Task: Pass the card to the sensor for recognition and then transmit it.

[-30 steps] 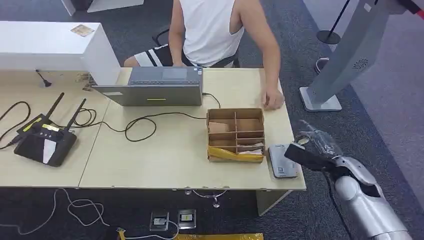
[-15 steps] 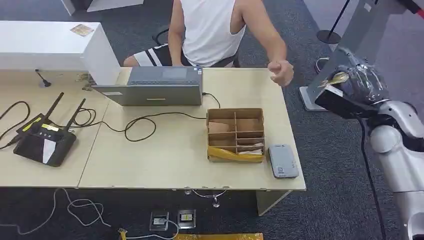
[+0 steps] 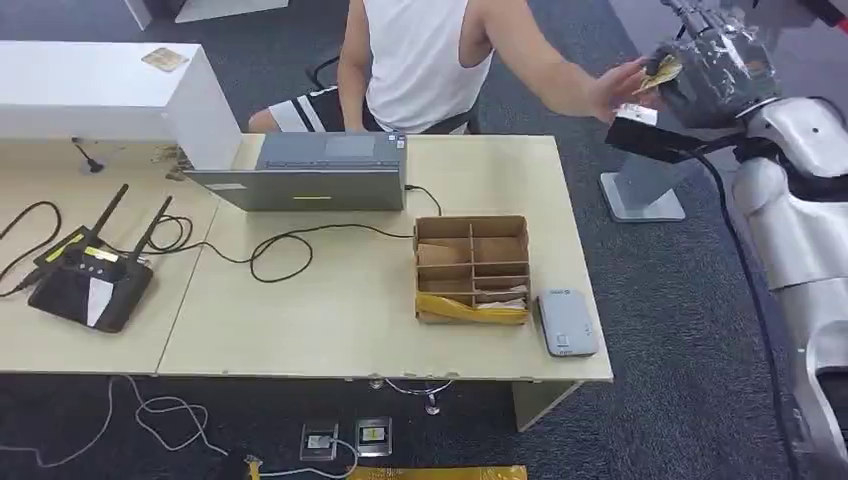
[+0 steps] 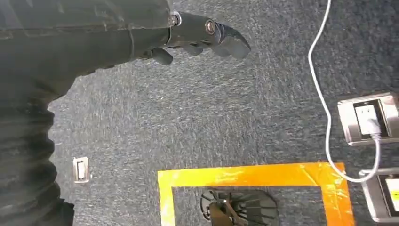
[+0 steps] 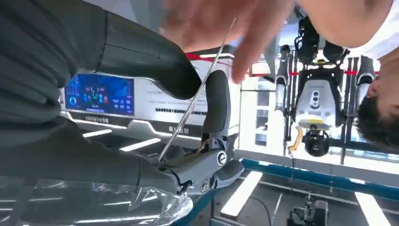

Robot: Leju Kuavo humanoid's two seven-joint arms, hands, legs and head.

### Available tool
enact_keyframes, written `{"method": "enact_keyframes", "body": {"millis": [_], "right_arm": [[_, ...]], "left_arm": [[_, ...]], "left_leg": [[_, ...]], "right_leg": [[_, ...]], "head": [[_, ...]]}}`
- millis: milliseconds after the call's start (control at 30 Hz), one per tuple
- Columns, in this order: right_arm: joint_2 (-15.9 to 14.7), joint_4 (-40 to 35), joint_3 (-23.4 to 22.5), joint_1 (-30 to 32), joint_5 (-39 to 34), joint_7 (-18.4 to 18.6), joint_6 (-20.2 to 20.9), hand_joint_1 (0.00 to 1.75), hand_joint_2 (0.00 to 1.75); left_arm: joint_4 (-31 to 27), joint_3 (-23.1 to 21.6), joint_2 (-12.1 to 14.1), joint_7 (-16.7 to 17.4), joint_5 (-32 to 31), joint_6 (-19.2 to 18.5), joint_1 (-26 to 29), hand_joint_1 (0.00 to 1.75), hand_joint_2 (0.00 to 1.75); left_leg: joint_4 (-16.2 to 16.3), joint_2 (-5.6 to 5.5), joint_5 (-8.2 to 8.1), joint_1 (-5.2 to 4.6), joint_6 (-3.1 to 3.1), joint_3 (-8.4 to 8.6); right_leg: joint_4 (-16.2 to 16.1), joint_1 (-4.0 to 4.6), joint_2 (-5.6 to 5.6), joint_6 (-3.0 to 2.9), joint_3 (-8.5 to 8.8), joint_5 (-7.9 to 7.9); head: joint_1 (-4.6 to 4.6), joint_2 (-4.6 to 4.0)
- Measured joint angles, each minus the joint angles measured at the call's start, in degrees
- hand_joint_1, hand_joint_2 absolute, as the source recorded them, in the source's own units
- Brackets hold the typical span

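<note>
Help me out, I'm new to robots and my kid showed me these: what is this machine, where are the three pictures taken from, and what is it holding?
It is a humanoid robot with two silver arms. One picture looks down from its head; the other two come from cameras at its wrists. The right hand is raised and holds a thin card out to a person's hand; the right wrist view shows the card edge-on. The left hand hangs over the carpet, holding nothing. On the table lie a laptop, a divided cardboard box, a grey card sensor and a router.
</note>
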Motion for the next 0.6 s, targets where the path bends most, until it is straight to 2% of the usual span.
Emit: {"method": "enact_keyframes", "body": {"millis": [167, 333, 367, 400, 433, 600], "right_arm": [[5.7, 11.7, 4.6, -3.1, 3.2, 0.3, -2.4, 1.75, 1.75], [9.1, 18.6, 7.1, -4.1, 4.3, 1.0, -2.9, 1.75, 1.75], [9.6, 19.5, 7.6, -4.2, 4.5, 1.1, -2.9, 1.57, 1.75], [10.1, 20.5, 8.0, -4.4, 4.5, 1.1, -2.9, 0.16, 1.75], [10.5, 21.5, 8.3, -4.6, 4.6, 1.1, -2.9, 0.00, 1.75], [12.0, 24.8, 9.3, -4.9, 4.6, 1.8, -4.3, 0.00, 1.75]], "left_arm": [[0.0, -0.9, 0.0, 1.0, -0.5, -0.1, -0.3, 0.00, 1.75], [0.0, -1.3, -0.1, 1.8, -0.7, -0.2, -0.6, 0.00, 1.75], [0.0, -1.3, -0.1, 1.8, -0.6, -0.2, -0.5, 0.00, 1.75], [0.0, -1.3, -0.1, 1.8, -0.5, -0.1, -0.5, 0.00, 1.75], [0.0, -1.4, -0.1, 1.8, -0.5, -0.1, -0.5, 0.00, 1.75], [0.0, -1.5, -0.2, 1.8, -0.3, 0.2, -0.4, 0.00, 1.75]], "left_leg": [[0.0, -0.03, 0.03, 0.03, 0.02, -0.01], [0.0, -0.13, 0.03, 0.03, 0.02, -0.05], [0.0, -0.12, 0.03, 0.02, 0.02, -0.06], [0.0, -0.11, 0.03, 0.01, 0.02, -0.06], [0.0, -0.10, 0.03, 0.01, 0.03, -0.05], [0.0, -0.12, 0.03, 0.01, 0.03, -0.05]], "right_leg": [[0.0, 0.05, -0.02, -0.01, -0.02, 0.01], [0.0, 0.04, -0.13, -0.01, -0.01, 0.01], [0.0, 0.03, -0.10, -0.01, -0.03, 0.01], [0.0, 0.03, -0.07, -0.01, -0.04, 0.01], [0.0, 0.02, -0.06, -0.01, -0.04, 0.01], [0.0, 0.03, -0.11, -0.01, -0.04, 0.01]], "head": [[0.00, 0.00], [0.02, 0.00], [0.00, 0.00], [0.00, 0.00], [0.00, 0.00], [0.00, 0.00]]}}
